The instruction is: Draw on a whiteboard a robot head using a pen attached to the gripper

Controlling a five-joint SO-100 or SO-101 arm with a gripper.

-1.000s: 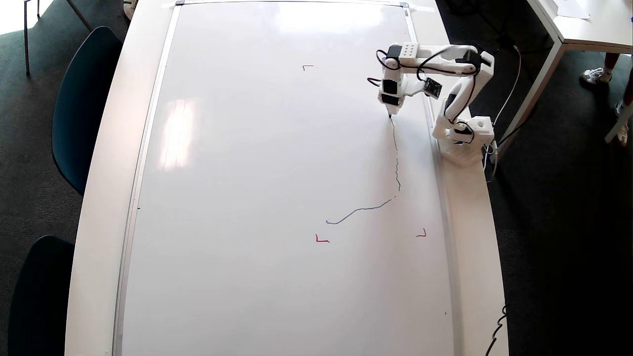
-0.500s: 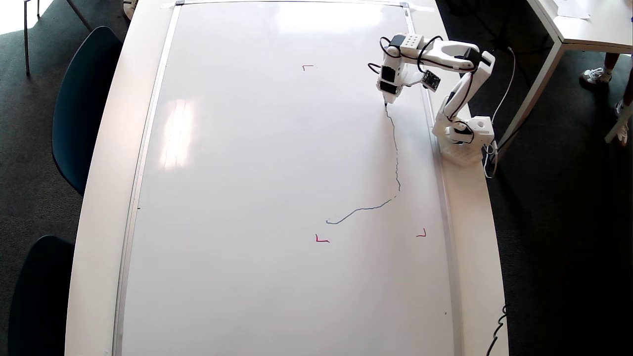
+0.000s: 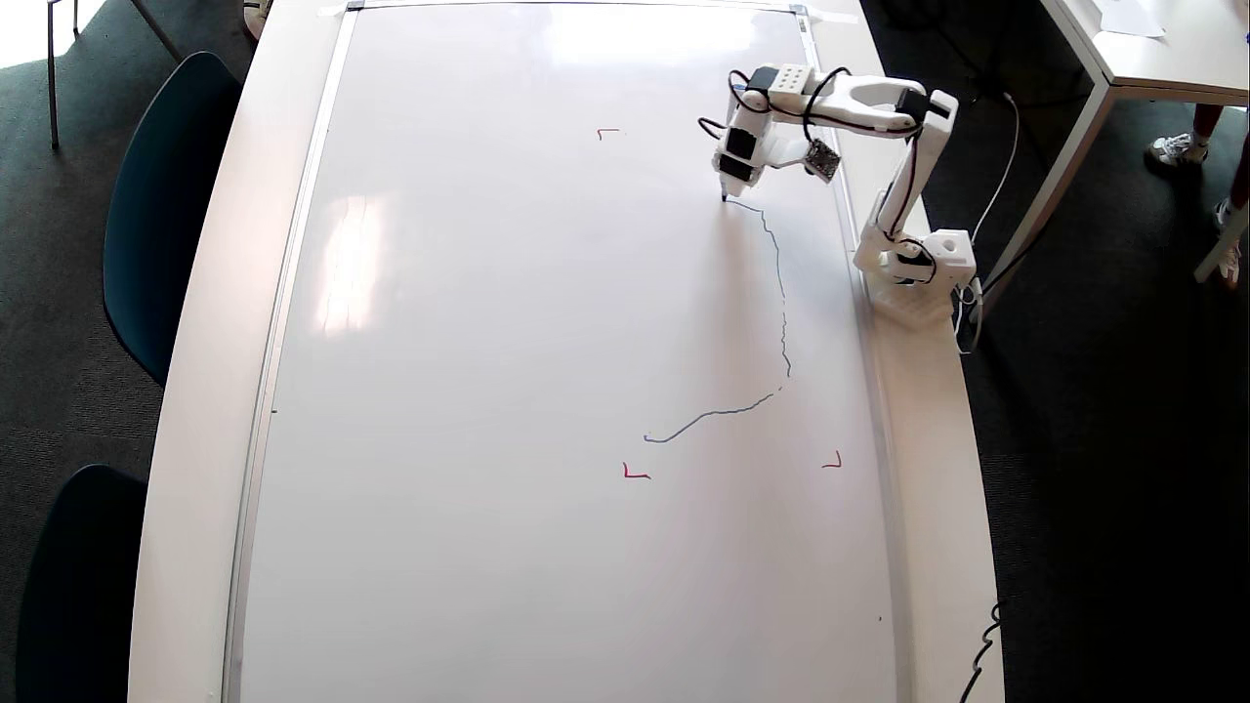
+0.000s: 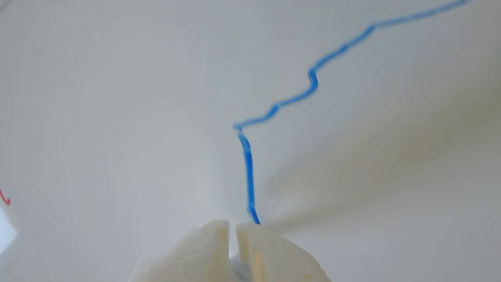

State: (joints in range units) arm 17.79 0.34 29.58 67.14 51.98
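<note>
Dark carpet and two blue chairs [image 3: 161, 205] flank the white table [image 3: 210, 322]; the whiteboard [image 3: 508, 410] covers nearly all of it, w/ glare patches up top and at left in the overhead view. My base sits on the table rim at the board's right edge.

My gripper [image 3: 730, 176] is near the board's upper right, pointing down. In the wrist view its two white fingers [image 4: 213, 250] are pressed nearly together w/ just a thin slit between; the pen [image 3: 724, 194] only shows as a dark tip overhead, so I judge I'm pinching it but can't see the barrel.

The robot head [image 3: 781, 312] is so far just one wobbly blue line: it runs from near the lower red corner mark [image 3: 635, 474], up-right, then up the right side, then bends left to my tip. Wrist view shows the stroke [image 4: 247, 172] ending right at my fingers, so the tip looks to be touching.

Judgement: I'm on the top edge, heading left toward the upper red mark [image 3: 607, 132]. Early in the task: approx. two sides done, no inner features.

To do this well: keep pressure light but constant, move slowly and level, stay inside the marks, don't let the tip skip. Arm is folded close, so wobble risk is high.
</note>
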